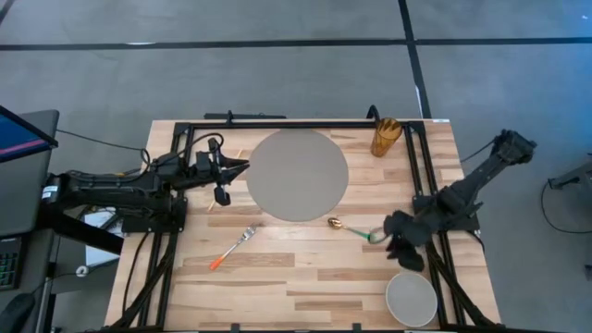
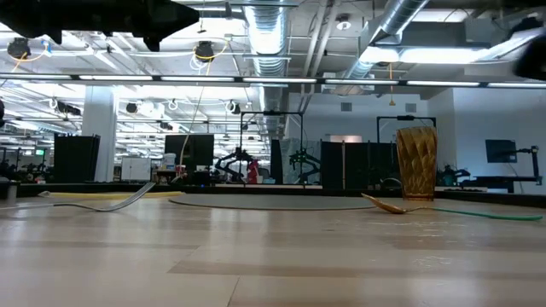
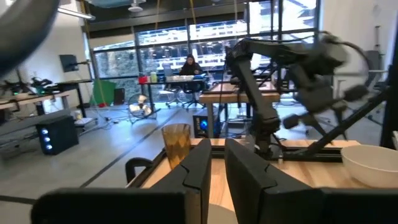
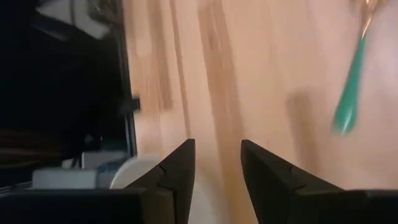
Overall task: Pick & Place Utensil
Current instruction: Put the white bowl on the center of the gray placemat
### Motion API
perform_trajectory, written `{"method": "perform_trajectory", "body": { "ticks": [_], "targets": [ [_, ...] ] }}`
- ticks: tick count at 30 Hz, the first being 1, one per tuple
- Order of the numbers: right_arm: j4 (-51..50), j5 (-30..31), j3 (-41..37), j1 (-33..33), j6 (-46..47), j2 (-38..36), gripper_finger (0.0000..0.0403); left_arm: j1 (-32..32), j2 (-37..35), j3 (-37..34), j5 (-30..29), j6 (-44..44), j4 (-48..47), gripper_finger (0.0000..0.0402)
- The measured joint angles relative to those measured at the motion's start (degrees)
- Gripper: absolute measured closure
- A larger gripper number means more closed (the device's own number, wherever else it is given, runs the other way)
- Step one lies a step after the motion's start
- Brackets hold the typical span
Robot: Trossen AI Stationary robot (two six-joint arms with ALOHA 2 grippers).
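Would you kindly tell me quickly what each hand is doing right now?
Left hand: cannot be told, nothing visibly held.
Right hand: open, empty, beside the green-handled spoon.

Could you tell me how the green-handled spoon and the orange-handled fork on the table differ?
The green-handled spoon with a gold bowl lies right of centre, near the right gripper; the orange-handled fork with a silver head lies left of centre, away from both grippers. The spoon points its bowl toward the round grey mat, almost touching its edge; the fork's head stops farther from it. Both lie flat on the wooden table, unheld.
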Motion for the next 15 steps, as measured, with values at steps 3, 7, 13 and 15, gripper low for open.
{"method": "perform_trajectory", "body": {
  "ticks": [3, 7, 13, 15],
  "targets": [
    [0.0, -0.2, 0.0, 5.0, 8.2, 4.1, 0.028, 0.0, 0.0, 0.0, -0.6, 0.0, 0.0, 0.0355],
    [0.0, -0.6, 0.0, 10.3, 14.9, 9.1, 0.028, 0.0, 0.0, 0.0, -0.6, -0.3, 0.0, 0.0355],
    [-0.4, -3.0, 0.0, 14.2, 19.5, 13.2, 0.028, 0.0, 0.0, 0.0, -0.6, -0.5, 0.0, 0.0355],
    [-0.9, -2.9, -0.1, 14.4, 19.6, 13.7, 0.028, 0.0, 0.0, 0.0, -0.6, -0.5, 0.1, 0.0355]
  ]
}}
